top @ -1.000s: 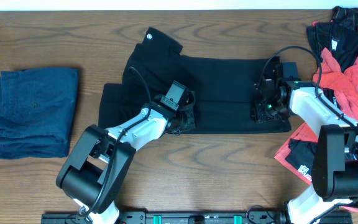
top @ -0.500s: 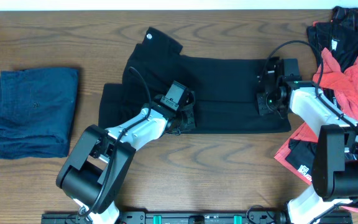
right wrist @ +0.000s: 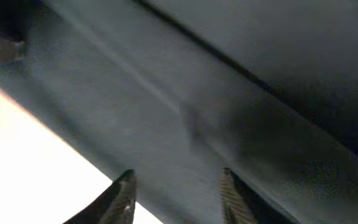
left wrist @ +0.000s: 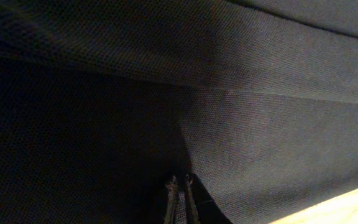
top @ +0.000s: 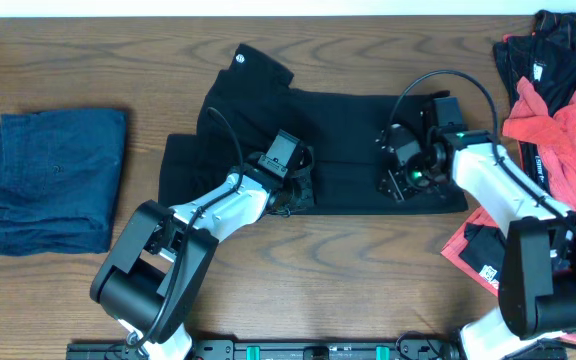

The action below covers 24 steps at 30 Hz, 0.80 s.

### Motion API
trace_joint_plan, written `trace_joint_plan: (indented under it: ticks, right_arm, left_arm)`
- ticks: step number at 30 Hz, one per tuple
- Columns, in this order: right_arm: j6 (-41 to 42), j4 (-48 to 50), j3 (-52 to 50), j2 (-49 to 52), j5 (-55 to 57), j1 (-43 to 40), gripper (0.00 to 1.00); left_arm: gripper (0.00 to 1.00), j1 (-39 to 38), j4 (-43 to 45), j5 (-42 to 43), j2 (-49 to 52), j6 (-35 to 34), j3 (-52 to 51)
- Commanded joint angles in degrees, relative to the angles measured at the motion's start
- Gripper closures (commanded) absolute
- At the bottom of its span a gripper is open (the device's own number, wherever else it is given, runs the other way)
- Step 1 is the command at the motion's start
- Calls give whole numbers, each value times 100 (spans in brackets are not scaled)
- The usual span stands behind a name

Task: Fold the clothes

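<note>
Black garment (top: 353,120), flat on the table (top: 368,260), is pinched near its lower hem by the left gripper (left wrist: 179,193) (apparently as an anchor) while the right gripper (right wrist: 176,193) is held spread over it, seemingly for a grasp.

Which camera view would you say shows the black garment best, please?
The overhead view: it takes in the black garment from end to end. The left wrist view gives only a dark close-up of its weave, and the right wrist view a blurred patch by its edge.
</note>
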Motion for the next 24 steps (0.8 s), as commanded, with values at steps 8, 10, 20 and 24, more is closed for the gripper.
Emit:
trace_joint_plan:
  ticks: [8,10,20,24]
  right_arm:
    - [-330,136,-9,149,-721,525,54]
    - [-280,234,-9,201,-715,643,54]
    - [-17,723,-9,496,-304,879,53]
    - [-15,758,-9,533,-70,879,49]
  left_arm:
    - [91,-20,-254,-33,299,-11,-361]
    - [91,-20,-254,-33,299,-9,-361]
    - [91,-20,-254,-33,299,-9,-361]
    - [90,-20,-254,-33,299,-9,-361]
